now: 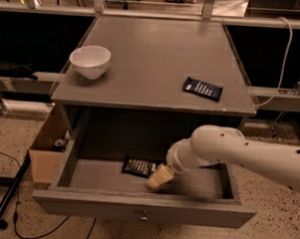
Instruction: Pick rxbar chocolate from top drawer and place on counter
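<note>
1. Locate the rxbar chocolate [139,166]. It lies flat on the floor of the pulled-out top drawer [146,209], near the middle and apart from the side walls.
2. Identify it by its wrapper: flat, rectangular and brownish-black, with rows of pale lettering across the face.
3. Check the gripper [160,177]. It sits inside the drawer, angled down and to the left, just beside the right end of the rxbar chocolate. It is open, but you cannot tell whether it touches the wrapper.
4. Note the counter [153,47]. It carries a white bowl [90,60] at the left and a bluish-black wrapped bar [202,88] at the right.
</note>
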`<state>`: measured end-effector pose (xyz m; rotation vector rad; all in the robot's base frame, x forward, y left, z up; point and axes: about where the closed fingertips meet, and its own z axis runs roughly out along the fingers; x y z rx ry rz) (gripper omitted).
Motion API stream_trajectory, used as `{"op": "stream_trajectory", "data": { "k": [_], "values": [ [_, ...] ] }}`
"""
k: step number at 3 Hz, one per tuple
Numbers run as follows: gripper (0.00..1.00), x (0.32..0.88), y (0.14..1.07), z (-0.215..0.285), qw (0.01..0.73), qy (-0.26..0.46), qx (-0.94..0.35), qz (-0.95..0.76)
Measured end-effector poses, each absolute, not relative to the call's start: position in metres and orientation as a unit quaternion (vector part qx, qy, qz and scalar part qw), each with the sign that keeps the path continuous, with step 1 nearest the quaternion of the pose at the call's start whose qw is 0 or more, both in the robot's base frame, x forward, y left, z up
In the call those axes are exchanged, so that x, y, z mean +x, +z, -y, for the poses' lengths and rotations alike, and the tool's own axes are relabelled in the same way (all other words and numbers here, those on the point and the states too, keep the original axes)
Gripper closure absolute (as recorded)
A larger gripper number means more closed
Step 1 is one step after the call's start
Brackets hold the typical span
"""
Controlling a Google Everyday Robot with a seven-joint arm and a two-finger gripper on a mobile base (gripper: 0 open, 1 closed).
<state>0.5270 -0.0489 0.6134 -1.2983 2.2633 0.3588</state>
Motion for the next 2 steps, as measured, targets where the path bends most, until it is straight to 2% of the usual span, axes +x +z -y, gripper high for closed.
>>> {"op": "stream_trajectory", "data": {
  "k": [1, 2],
  "values": [
    [0.00, 0.5924, 0.5894, 0.0205, 0.235, 0.119, -0.490, -0.831],
    [0.00, 0.5909, 0.5910, 0.0235, 0.237, 0.119, -0.488, -0.832]
  ]
}}
